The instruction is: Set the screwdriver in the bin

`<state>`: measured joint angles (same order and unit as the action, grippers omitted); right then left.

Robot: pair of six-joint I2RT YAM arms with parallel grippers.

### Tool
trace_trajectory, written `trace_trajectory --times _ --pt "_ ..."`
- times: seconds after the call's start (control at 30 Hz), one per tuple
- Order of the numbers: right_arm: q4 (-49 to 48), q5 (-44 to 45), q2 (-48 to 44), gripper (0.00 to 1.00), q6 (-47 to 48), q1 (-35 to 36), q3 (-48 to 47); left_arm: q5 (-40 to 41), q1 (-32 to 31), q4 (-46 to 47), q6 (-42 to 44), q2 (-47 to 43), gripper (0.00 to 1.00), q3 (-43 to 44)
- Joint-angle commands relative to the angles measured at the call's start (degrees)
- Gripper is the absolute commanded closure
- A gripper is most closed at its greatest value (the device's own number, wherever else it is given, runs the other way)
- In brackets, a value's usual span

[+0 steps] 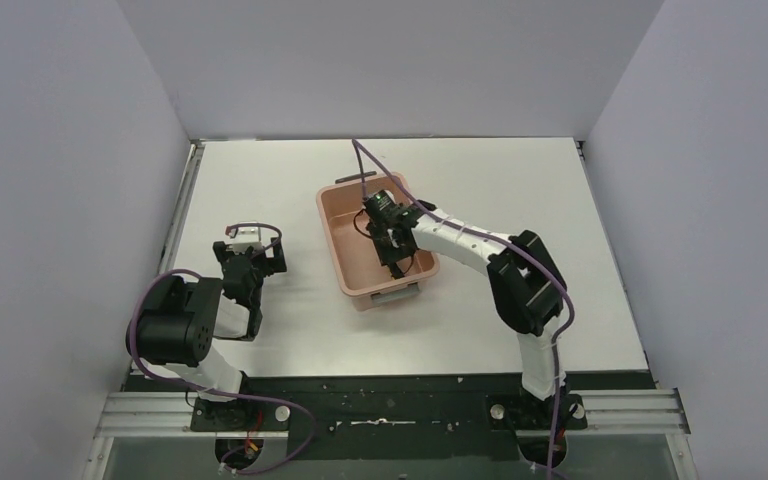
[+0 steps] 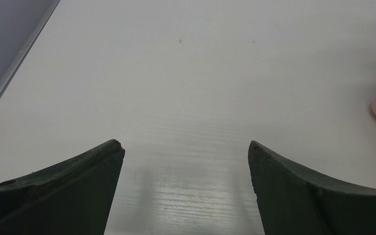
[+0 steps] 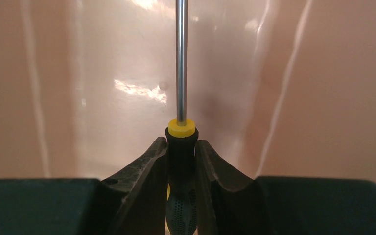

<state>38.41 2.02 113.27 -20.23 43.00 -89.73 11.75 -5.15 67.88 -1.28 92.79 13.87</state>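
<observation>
The screwdriver (image 3: 181, 128), which seems light and stiff with a slippery thin shaft (image 3: 180, 58), is best held at its dotted black handle (image 3: 181, 156), where the right gripper (image 3: 181, 147) clamps it inside the bin (image 1: 345, 255), while the left gripper (image 2: 185, 145) hangs open above the table (image 2: 200, 73).

Glossy plastic bin (image 3: 323, 98), shiny metal screwdriver (image 3: 180, 127) shaft

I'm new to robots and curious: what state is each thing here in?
right tool: shut on the screwdriver.
screwdriver: gripped by its handle, not yet released.
bin: upright, open-topped, right tool over it.
left tool: open, holding nothing.
</observation>
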Motion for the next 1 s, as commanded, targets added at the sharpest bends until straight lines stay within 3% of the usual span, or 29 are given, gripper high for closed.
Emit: trace_trajectory --times 0.0,0.23,0.57,0.6,0.67,0.7,0.8,0.97 --pt "-5.32 3.76 1.00 0.86 -1.07 0.60 -0.18 -0.41 0.29 1.49 -0.25 -0.54 0.03 0.63" --pt "-3.41 5.60 3.50 0.49 -1.44 0.67 -2.01 -0.41 0.23 1.48 -0.27 -0.59 0.03 0.63" --pt "-0.99 6.53 -8.28 0.40 3.34 2.07 -9.13 -0.41 0.23 1.48 -0.26 -0.59 0.03 0.63" --pt "-1.40 6.35 -10.03 0.36 4.22 1.97 -9.30 -0.41 0.26 1.47 -0.30 -0.57 0.03 0.63" --pt "-2.49 6.72 -14.17 0.08 6.49 1.75 -8.77 -0.46 0.23 1.48 -0.28 -0.59 0.03 0.63" --pt "-3.23 7.07 -16.26 0.01 7.45 1.45 -8.11 -0.46 0.23 1.47 -0.27 -0.60 0.03 0.63" --pt "-7.48 7.55 -22.90 0.00 9.94 -1.40 -3.22 -0.46 0.23 1.47 -0.24 -0.60 0.03 0.63" --pt "-20.08 10.59 -34.32 0.00 11.92 -10.09 13.49 -0.48 0.23 1.45 -0.30 -0.58 0.03 0.63"
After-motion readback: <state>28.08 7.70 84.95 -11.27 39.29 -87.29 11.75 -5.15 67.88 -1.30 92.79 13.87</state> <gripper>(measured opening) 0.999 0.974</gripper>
